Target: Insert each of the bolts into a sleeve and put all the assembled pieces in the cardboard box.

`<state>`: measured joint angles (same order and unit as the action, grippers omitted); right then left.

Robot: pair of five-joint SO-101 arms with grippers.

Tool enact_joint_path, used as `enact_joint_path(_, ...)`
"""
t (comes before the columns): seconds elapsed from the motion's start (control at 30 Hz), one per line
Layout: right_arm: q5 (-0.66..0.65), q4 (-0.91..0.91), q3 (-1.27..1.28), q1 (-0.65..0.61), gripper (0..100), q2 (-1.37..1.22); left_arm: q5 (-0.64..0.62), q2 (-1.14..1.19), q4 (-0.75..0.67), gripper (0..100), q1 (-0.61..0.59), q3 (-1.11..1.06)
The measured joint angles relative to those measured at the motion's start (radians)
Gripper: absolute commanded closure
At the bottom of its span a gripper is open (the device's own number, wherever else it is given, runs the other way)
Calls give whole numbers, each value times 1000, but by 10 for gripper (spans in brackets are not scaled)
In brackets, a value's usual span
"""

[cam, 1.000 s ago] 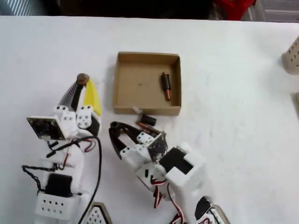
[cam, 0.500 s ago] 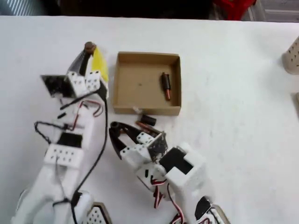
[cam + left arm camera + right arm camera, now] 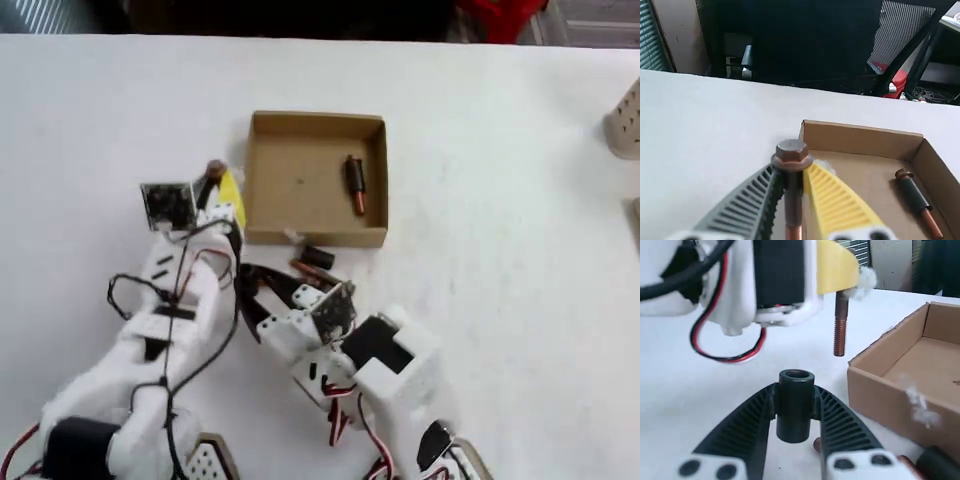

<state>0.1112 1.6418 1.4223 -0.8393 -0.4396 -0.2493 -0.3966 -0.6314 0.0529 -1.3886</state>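
Left tool (image 3: 790, 176) clamped on bolt (image 3: 792, 156), threads down; right tool (image 3: 795, 399) pinching sleeve (image 3: 795, 415) upright, near cardboard box (image 3: 880, 377).

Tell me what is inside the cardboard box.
One assembled bolt and sleeve lies in the cardboard box by a side wall. In the left wrist view, the left gripper and its bolt cover the box's near corner.
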Motion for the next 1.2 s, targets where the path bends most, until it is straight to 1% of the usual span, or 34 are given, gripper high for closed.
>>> enact_joint_path(0.1, 0, 0, 0, 0, 982, 0, 0, -114, 25, 979, 0, -71)
enact_joint_path(0.2, 0, -11, -15, 0, 982, 0, -12, -252, 146, 979, 0, -87)
enact_joint_path(0.27, 0, -43, -20, 0, 982, 0, -46, -359, 267, 978, 0, -87)
enact_joint_path(0.37, 0, -57, -20, 0, 982, 0, -77, -522, 502, 978, 0, -75)
enact_joint_path(0.47, 0, -58, -21, 0, 982, 0, -81, -686, 769, 978, 44, -40)
enact_joint_path(0.53, 0, -58, -21, 0, 982, 0, -81, -778, 911, 978, 89, -35)
enact_joint_path(0.67, 0, -58, -21, 0, 982, 0, -84, -934, 1068, 978, 157, -34)
enact_joint_path(0.77, 0, -58, -21, 0, 982, 0, -87, -993, 1120, 978, 164, -34)
enact_joint_path(0.93, 0, -58, -21, 0, 982, 0, -87, -1042, 1117, 978, 164, -61)
enact_joint_path(1.1, 0, -58, -21, -2, 982, 0, -86, -1051, 1017, 978, 153, -150)
enact_joint_path(1.2, 0, -58, -21, -2, 982, 0, -86, -1054, 991, 978, 147, -167)
